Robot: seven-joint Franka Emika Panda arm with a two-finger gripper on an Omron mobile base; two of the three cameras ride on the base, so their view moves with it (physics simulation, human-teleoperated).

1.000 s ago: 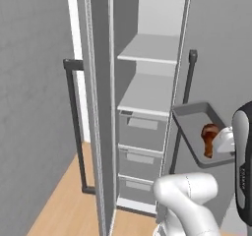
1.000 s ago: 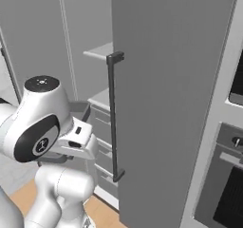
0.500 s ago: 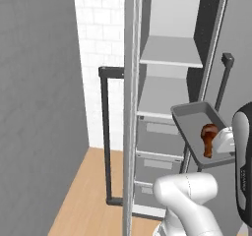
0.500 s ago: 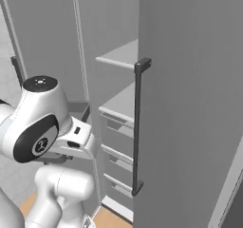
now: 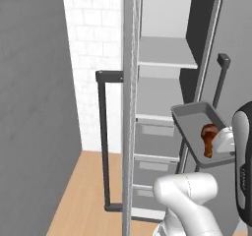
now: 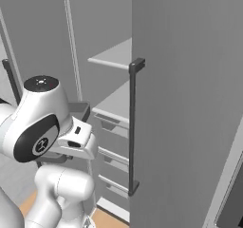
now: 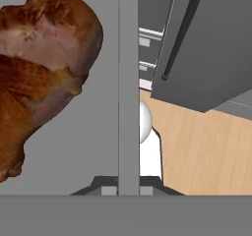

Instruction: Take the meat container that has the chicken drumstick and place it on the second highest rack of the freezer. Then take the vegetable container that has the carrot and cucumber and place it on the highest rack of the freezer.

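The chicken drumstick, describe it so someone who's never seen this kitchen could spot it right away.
Find the tall grey freezer standing open, shelves above drawers. In front of its drawers the robot holds up a grey tray. The chicken drumstick lies in that tray, the only reddish-brown thing among grey and white.

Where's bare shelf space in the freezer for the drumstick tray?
Both shelves of the freezer look bare: the highest rack under the top panel, and the second rack above the drawers. Crowded spot: the tray with the chicken drumstick beside the door edge.
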